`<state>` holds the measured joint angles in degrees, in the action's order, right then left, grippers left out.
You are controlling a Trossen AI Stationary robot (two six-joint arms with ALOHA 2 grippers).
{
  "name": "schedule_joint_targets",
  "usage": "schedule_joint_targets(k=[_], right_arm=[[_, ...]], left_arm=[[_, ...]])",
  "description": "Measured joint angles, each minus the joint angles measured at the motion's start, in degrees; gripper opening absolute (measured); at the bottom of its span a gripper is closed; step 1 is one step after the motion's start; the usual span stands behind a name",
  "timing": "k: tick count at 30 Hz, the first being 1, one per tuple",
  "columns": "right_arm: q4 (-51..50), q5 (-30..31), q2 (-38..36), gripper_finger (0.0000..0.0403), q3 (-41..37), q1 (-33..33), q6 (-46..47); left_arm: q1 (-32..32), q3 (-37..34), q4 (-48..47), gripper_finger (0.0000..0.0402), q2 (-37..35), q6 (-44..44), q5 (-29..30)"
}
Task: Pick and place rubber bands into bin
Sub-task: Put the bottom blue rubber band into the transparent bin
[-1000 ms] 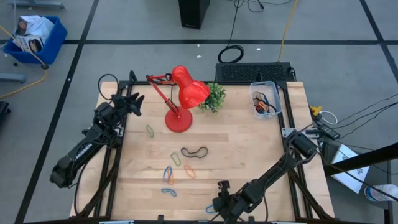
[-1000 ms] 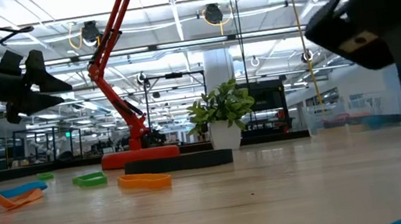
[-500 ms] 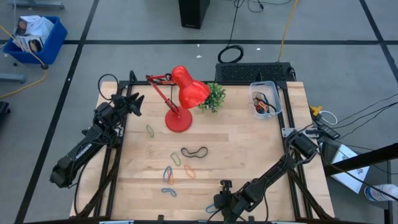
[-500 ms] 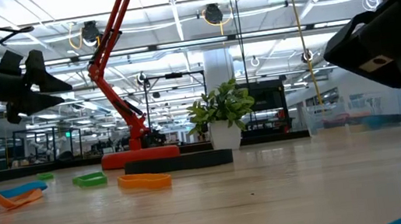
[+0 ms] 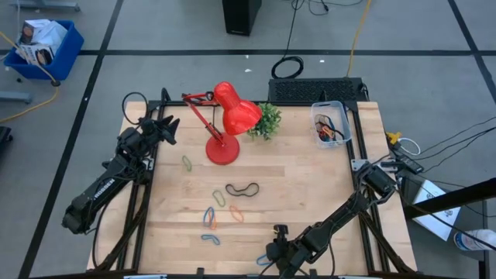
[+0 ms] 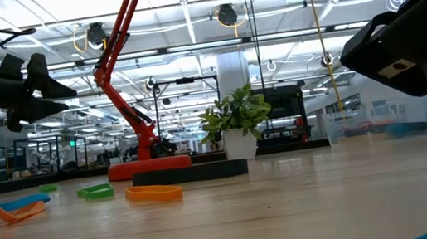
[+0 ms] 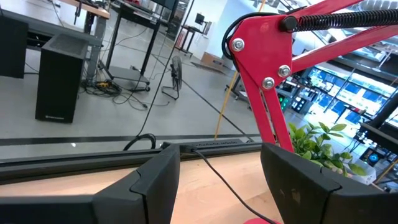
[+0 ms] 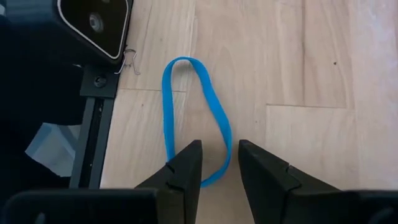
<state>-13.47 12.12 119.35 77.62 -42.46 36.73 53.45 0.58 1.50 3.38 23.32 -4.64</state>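
Nothing is moved since half a second ago. The right gripper (image 8: 216, 163) is kept released over a blue rubber band (image 8: 194, 118) at the frame's bottom; the left gripper (image 7: 219, 180) is released too.

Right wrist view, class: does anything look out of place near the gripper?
Yes. The blue rubber band lies at the table's very edge beside a dark camera housing, far from the bin. The right gripper is open over it.
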Motion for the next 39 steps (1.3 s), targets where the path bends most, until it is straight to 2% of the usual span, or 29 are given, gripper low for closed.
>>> schedule_joint_targets(k=[5,10,23,27,33,39], right_arm=[[0.0,-0.1,0.0,0.01,0.0,0.0,2.3],[0.1,-0.1,0.1,0.01,0.0,0.0,-1.3],[0.0,-0.2,0.1,0.0099,0.0,0.1,-2.1],[-0.1,-0.1,0.1,0.0078,0.0,0.1,-2.1],[0.0,-0.1,0.1,0.0011,-0.1,0.1,-3.4],[0.0,1.8,0.1,0.0003,-0.1,0.1,-3.6]], left_arm=[[0.0,0.0,0.0,0.023,0.0,0.0,0.0],[0.0,0.0,0.0,0.023,0.0,0.1,0.0],[0.0,0.0,0.0,0.023,0.0,0.1,0.0],[0.0,0.0,0.0,0.023,0.0,0.1,0.0],[0.0,0.0,0.0,0.023,0.0,0.1,0.0],[0.0,0.0,0.0,0.023,0.0,0.1,0.0]])
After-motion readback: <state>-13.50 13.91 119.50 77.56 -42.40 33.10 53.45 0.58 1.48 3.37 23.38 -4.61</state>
